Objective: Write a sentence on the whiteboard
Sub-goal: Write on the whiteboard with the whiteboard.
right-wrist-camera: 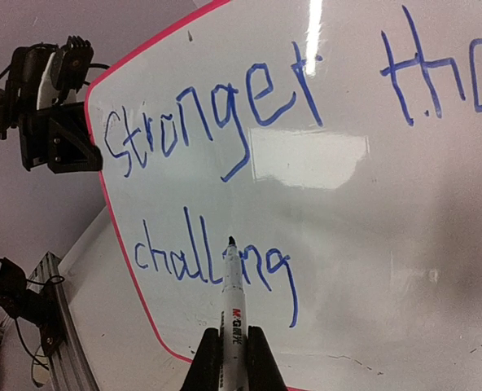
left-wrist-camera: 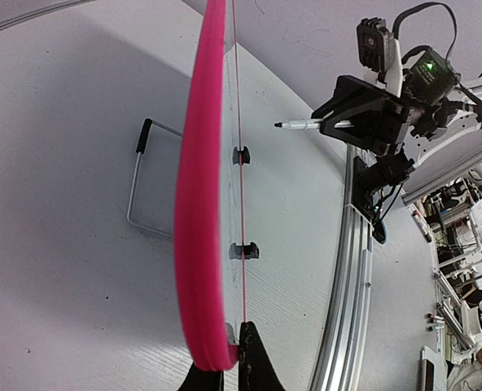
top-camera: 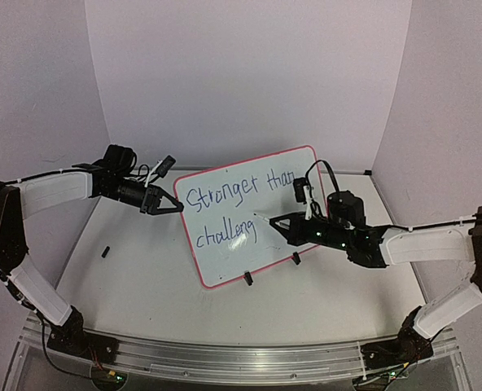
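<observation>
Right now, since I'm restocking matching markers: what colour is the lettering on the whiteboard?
The lettering on the whiteboard is blue; the right wrist view shows it best.

Standing whiteboard point(top-camera: 283, 238) in left pincer point(top-camera: 176, 206); right pincer point(top-camera: 275, 220) holds marker point(top-camera: 262, 217) at sentence point(top-camera: 225, 198).

Blue handwriting, the sentence point(right-wrist-camera: 212, 130), stands on the whiteboard point(right-wrist-camera: 371, 244) in two lines. The upper line, well above the fingers point(right-wrist-camera: 207, 362) of the right gripper point(right-wrist-camera: 233, 336), reads "Stronger tha", cut off by the picture's edge; in the top view it reads "Stronger than". The lower line, just above those fingers, reads "challeng". The marker point(right-wrist-camera: 232, 285) between the fingers bears "M&G" in red along its barrel.
</observation>
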